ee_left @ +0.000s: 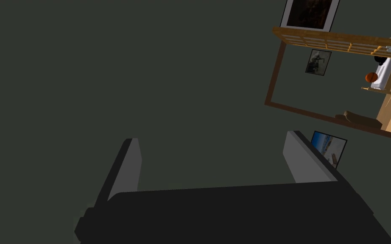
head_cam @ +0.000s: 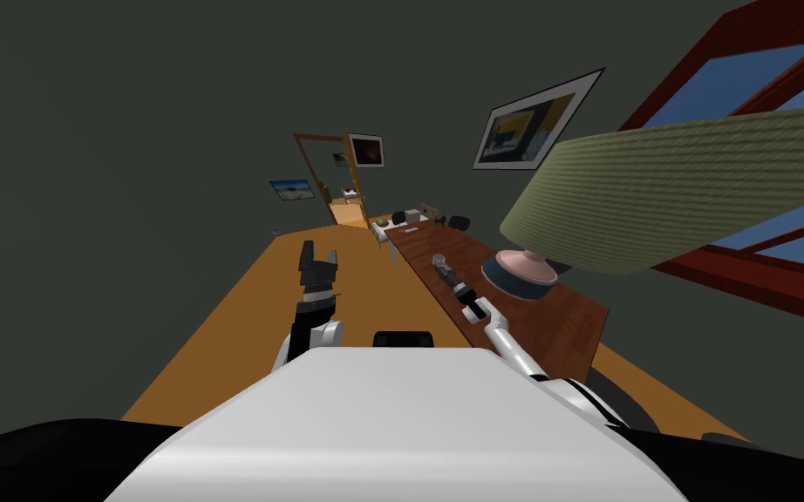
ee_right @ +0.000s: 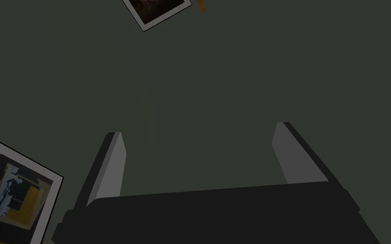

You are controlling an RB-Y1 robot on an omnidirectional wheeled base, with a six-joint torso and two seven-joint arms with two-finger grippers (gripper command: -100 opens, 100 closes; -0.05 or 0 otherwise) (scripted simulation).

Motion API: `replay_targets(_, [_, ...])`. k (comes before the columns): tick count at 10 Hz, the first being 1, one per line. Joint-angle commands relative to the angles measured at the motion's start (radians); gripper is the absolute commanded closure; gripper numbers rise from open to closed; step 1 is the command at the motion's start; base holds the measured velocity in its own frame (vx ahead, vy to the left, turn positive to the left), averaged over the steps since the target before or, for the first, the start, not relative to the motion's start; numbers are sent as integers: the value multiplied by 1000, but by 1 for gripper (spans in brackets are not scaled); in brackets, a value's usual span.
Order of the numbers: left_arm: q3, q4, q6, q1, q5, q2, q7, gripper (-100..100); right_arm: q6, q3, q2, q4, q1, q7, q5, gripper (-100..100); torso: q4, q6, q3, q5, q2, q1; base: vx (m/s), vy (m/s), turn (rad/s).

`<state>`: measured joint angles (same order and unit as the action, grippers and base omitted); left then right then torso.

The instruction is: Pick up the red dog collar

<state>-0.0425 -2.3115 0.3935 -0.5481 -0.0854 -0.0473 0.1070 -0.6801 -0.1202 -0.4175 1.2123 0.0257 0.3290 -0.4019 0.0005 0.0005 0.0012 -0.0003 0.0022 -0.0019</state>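
gaping left tool (head_cam: 319, 254) over floor (head_cam: 243, 296), gaping right tool (head_cam: 438, 261) over table (head_cam: 557, 322)

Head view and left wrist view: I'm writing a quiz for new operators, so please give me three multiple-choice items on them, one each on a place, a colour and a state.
1. The lamp stands: A on a bed; B on the brown table; C on a chair.
2. Its shade is: A olive green; B red; C white.
3. The left claw is: A shut on a collar; B shut on nothing; C open.

Key:
1 B, the lamp's base rests on the table's near end.
2 A, the ribbed shade is drawn olive green.
3 C, its fingers stand wide apart with nothing between them.
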Motion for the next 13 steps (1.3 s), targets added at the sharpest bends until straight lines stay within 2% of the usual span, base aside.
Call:
replay_targets(1, [0, 0, 0, 0, 0, 0, 0, 0, 5, -3, -4, -43, 14, 16, -16, -100, 0, 0, 0, 0, 0, 0, -30, -24, 30])
replay_targets(2, [0, 0, 0, 0, 0, 0, 0, 0, 13, -8, -17, -74, 34, 43, -45, -100, 0, 0, 0, 0, 0, 0, -34, -25, 60])
replay_targets(3, [0, 0, 0, 0, 0, 0, 0, 0, 13, -8, -17, -91, 34, 43, -45, -100, 0, 0, 0, 0, 0, 0, -32, -24, 25])
replay_targets(5, [0, 0, 0, 0, 0, 0, 0, 0, 35, -19, -39, -184, 70, 94, -103, -100, 0, 0, 0, 0, 0, 0, -59, -27, 61])
replay_targets(6, [0, 0, 0, 0, 0, 0, 0, 0, 35, -19, -39, -184, 70, 94, -103, -100, 0, 0, 1, 0, 2, 0, -51, -33, 21])
replay_targets(8, [0, 0, 0, 0, 0, 0, 0, 0, 61, -30, -57, -259, 99, 143, -158, -100, 0, 0, 1, 0, 1, 0, -63, -41, 53])
replay_targets(9, [0, 0, 0, 0, 0, 0, 0, 0, 61, -30, -57, -268, 99, 143, -158, -100, 0, 0, 1, 0, 2, -1, -47, -39, 16])
replay_targets(10, [0, 0, 0, 0, 0, 0, 0, 0, 76, -36, -65, -291, 112, 167, -184, -100, 0, 0, 1, 0, 1, -1, -48, -30, 31])
replay_targets(11, [0, 0, 0, 0, 0, 0, 0, 0, 91, -41, -72, -335, 122, 189, -208, -100, 0, 0, 1, 0, 1, 0, -74, -39, 58])
replay_targets(12, [0, 0, 0, 0, 0, 0, 0, 0, 91, -41, -72, -344, 122, 189, -208, -100, 0, 0, 1, 0, 2, -1, -55, -32, 18])
replay_targets(13, [0, 0, 0, 0, 0, 0, 0, 0, 106, -46, -78, -378, 132, 211, -231, -100, 0, 0, 1, 0, 1, 0, -44, -31, 27])
